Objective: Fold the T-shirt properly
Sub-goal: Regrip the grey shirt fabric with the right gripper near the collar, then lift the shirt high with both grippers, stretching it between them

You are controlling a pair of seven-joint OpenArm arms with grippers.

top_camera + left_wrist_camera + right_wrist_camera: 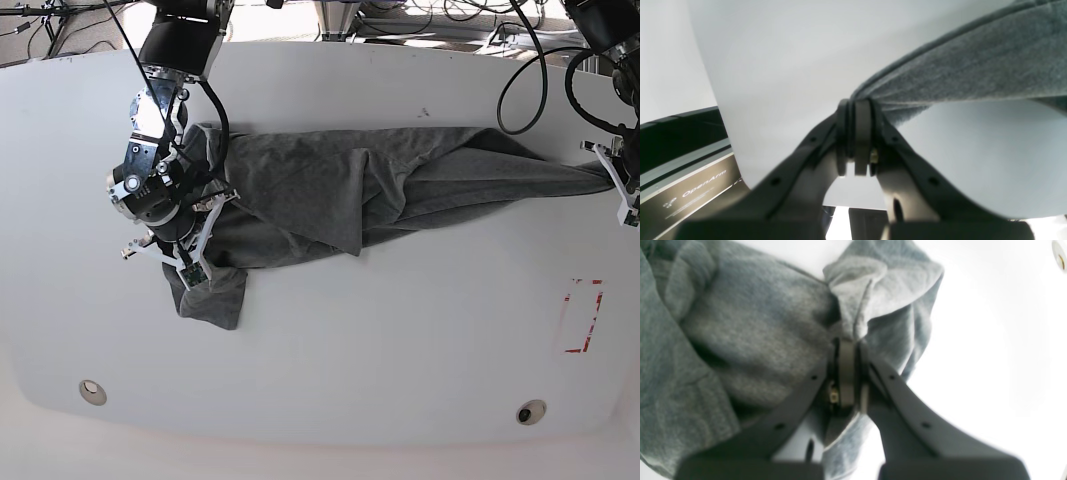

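My left gripper (857, 110) pinches the T-shirt (330, 190) edge — cloth stretches away rightward. My right gripper (846, 350) clamps bunched fabric — folds heaped leftward.

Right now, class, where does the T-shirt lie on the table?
In the base view the T-shirt is stretched across the far half of the white table, between the right gripper and left gripper.

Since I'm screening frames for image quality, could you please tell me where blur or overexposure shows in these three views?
Left wrist view: the left claw is soft, the dark charcoal-grey cotton T-shirt fairly sharp. Right wrist view: the white table blows out to pure white and the shirt looks smeared. Base view: evenly lit, sharp, soft shadows.
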